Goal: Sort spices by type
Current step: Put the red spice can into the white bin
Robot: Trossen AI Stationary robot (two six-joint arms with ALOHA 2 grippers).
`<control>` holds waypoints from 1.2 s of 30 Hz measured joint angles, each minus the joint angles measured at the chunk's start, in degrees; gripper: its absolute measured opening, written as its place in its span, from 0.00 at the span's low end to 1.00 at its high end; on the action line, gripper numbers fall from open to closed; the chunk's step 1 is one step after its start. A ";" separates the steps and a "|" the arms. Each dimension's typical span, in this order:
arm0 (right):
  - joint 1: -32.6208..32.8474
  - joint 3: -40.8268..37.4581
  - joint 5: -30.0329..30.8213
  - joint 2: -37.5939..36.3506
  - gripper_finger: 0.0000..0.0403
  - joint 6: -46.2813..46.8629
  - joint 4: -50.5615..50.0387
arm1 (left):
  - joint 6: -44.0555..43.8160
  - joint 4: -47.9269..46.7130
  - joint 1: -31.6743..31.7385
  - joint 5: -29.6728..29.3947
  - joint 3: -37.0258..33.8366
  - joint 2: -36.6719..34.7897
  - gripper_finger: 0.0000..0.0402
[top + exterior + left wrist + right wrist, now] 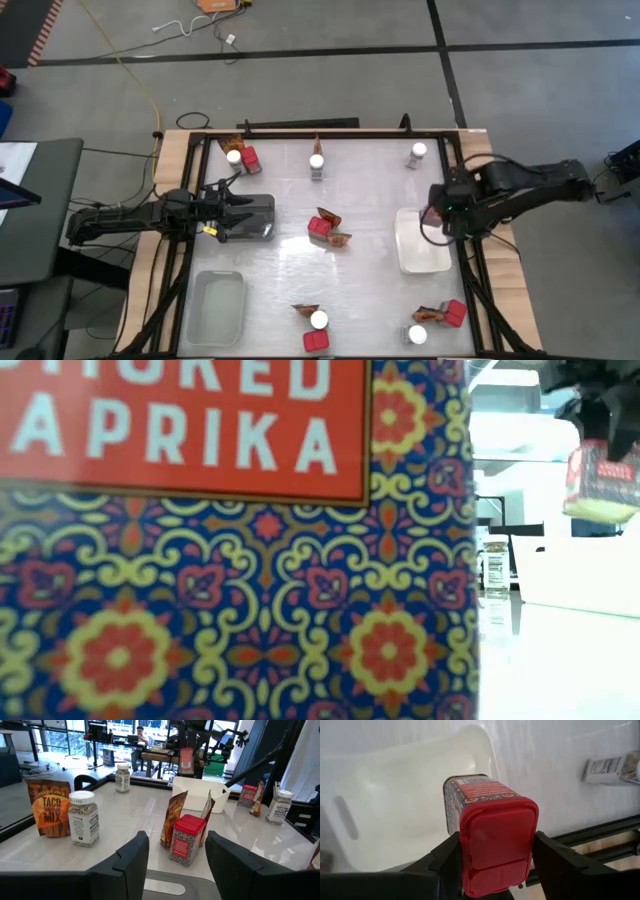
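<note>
**Red tin held over the white tray**

The tabletop (370, 200) has its widest bare stretch to the right of the middle cluster. A white tray (422, 242) sits by the right edge, a grey tray (245, 218) by the left, and a clear tray (216, 306) in the near left corner. The right gripper (497, 852) pinches a red-lidded tin (492, 827) above the white tray. The left gripper (176, 857), over the grey tray, has its jaws spread and holds nothing. One packet (50, 807) reads "TACO MIX"; a tin (230, 540) close to the low camera reads "PAPRIKA".
</note>
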 joint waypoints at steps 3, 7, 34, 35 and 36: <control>1.02 -2.94 0.07 0.06 0.57 -0.38 2.28 | 0.00 0.01 0.00 0.00 -0.01 0.02 0.46; 2.05 -6.29 0.09 0.05 0.57 -0.32 4.68 | 0.00 0.00 0.01 0.00 0.00 0.00 0.46; 2.44 -13.95 3.37 11.05 0.38 -0.25 10.87 | 0.00 0.00 0.01 0.00 -0.02 0.02 0.46; 2.44 -13.95 3.25 10.45 0.38 -0.10 10.85 | 0.00 0.02 0.01 0.00 0.00 0.02 0.46; 2.42 -13.95 3.08 9.81 0.38 0.03 10.88 | 0.00 0.00 -0.01 0.00 0.00 0.01 0.46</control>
